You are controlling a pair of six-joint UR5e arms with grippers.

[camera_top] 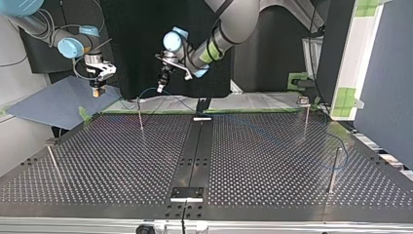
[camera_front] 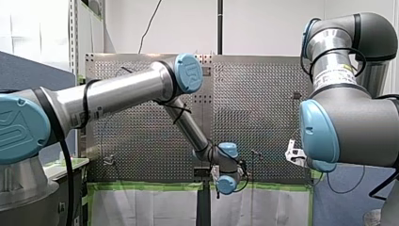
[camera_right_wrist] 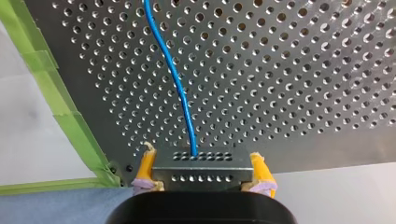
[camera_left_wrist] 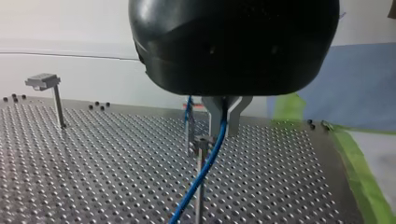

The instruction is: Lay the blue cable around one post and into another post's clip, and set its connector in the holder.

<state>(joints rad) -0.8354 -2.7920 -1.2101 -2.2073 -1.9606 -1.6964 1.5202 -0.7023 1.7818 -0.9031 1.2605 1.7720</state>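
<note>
**Though Gripped in Two Places, Left Slack Between**

Though pinned at its dark connector (camera_right_wrist: 201, 163), ran loose as blue cable (camera_right_wrist: 180, 88), leaving the block's upper row of holes and waving off over the perforated table (camera_right_wrist: 303, 70). Clamped that connector in my right gripper (camera_right_wrist: 204, 170), jaws drawn in only to the block's width, a yellow pad (camera_right_wrist: 146, 165) pressed to each end. Hovered by the table's corner, edged with green tape (camera_right_wrist: 70, 116); in the top view, hung off the far edge at the left, near a blue-grey mat (camera_top: 53, 105).

Along its run, passed between the metal fingers (camera_left_wrist: 210, 114) of my left gripper (camera_left_wrist: 222, 133), jaws narrow and pinched on the strand. Dropped from there just beside a thin post (camera_left_wrist: 200, 186) with a clip on top, close under the fingertips; touching or not, could not tell. Showed a second clip-topped post (camera_left_wrist: 57, 105) well apart, near the table's edge.

Traced faintly on in the top view toward the right-hand post (camera_top: 334, 168), curving by it; around or merely beside, could not tell.
</note>
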